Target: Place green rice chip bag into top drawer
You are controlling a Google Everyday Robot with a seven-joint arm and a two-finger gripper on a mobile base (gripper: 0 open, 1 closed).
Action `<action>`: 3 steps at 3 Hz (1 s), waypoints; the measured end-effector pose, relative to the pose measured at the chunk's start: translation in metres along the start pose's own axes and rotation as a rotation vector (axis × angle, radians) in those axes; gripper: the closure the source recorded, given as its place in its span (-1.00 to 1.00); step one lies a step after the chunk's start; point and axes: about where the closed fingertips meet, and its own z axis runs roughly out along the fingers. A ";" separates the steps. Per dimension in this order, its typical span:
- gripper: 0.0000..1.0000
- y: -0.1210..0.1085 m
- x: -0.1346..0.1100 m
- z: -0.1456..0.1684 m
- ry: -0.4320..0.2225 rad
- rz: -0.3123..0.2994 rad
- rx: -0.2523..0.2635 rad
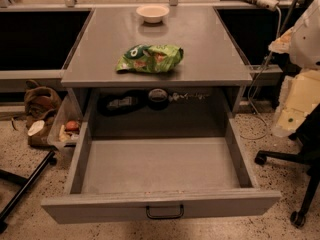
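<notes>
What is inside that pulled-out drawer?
The flat grey bottom of the top drawer shows; a dark item, a round tin and a shiny wrapper lie at the back. Its front wall hides a thin strip just behind it. The green rice chip bag lies on the tabletop. The gripper is in view at the right edge.

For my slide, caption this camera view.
Green rice chip bag lies on tabletop above open top drawer; gripper in view at right edge.

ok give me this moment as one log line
green rice chip bag: lying on tabletop | top drawer: open, bag not in it | hand: in view at right edge | bowl: at table's back
</notes>
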 end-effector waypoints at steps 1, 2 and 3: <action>-1.00 0.000 0.000 0.000 0.000 0.000 0.000; -1.00 -0.003 -0.016 0.001 -0.037 -0.027 0.006; -1.00 -0.019 -0.067 0.011 -0.124 -0.102 0.028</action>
